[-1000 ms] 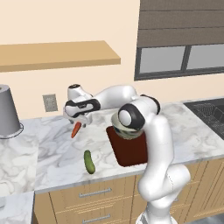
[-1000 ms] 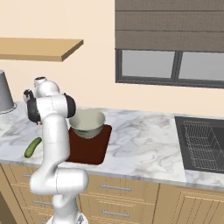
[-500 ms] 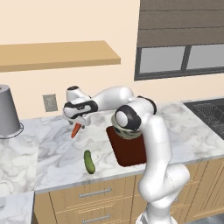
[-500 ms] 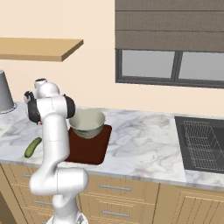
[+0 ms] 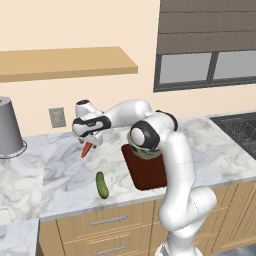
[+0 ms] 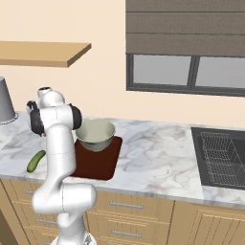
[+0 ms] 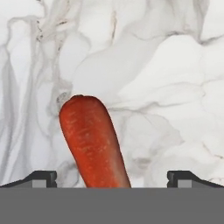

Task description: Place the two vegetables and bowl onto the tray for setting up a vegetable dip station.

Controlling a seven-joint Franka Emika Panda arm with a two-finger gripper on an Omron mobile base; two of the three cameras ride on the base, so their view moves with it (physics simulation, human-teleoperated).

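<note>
The orange-red carrot (image 5: 86,149) lies on the marble counter left of the tray. My gripper (image 5: 91,141) hangs right over it, pointing down, open. In the hand view the carrot (image 7: 89,140) runs up between the two fingertips (image 7: 42,177), and my gripper (image 7: 112,177) touches nothing. The dark green cucumber (image 5: 102,184) lies nearer the counter's front edge, and is seen as the cucumber (image 6: 36,161) from the right. The greyish-green bowl (image 6: 95,134) stands on the reddish-brown tray (image 6: 98,165). From the left, the bowl (image 5: 143,153) on the tray (image 5: 149,175) is partly hidden by my arm.
A tall grey metal cylinder (image 5: 9,126) stands at the counter's far left. A wooden shelf (image 5: 65,62) hangs above the counter, with a wall outlet (image 5: 56,117) below it. A sink with a wire rack (image 6: 222,158) lies at the right.
The hand has sunk a little toward the carrot. The jaws stay open, and the carrot, cucumber, bowl and tray have not moved.
</note>
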